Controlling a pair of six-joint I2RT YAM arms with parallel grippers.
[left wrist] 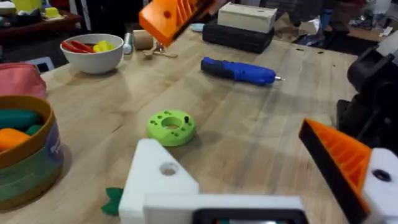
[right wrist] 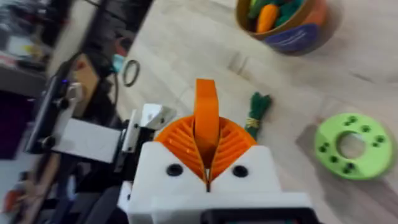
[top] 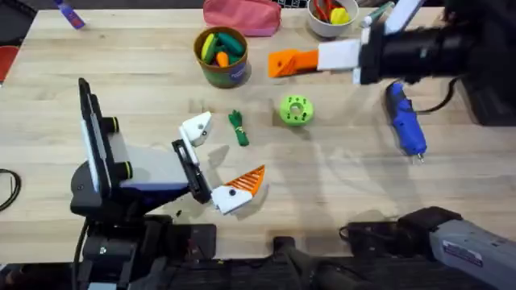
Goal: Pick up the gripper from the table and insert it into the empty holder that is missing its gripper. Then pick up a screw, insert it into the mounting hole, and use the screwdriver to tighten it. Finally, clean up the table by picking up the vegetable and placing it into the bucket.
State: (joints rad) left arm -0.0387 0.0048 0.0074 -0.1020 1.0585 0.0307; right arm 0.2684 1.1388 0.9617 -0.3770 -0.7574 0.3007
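My right gripper [top: 282,63] hangs above the table's far middle, its orange ribbed pads [right wrist: 233,143] shut on the loose orange gripper [right wrist: 206,115], which sticks out past them. My left gripper [top: 219,157] stands open low over the near table. One of its sides is the bare white holder [top: 197,127] with a mounting hole [left wrist: 168,168]. The other side carries an orange wedge [top: 246,182]. The dark green vegetable [top: 237,127] lies just right of the holder. The blue screwdriver [top: 405,121] lies at the right.
A lime-green disc with holes [top: 295,110] sits right of the vegetable. The bucket [top: 222,68] with toy vegetables stands at the back, with a pink pouch [top: 240,14] and a white bowl [top: 332,22] behind it.
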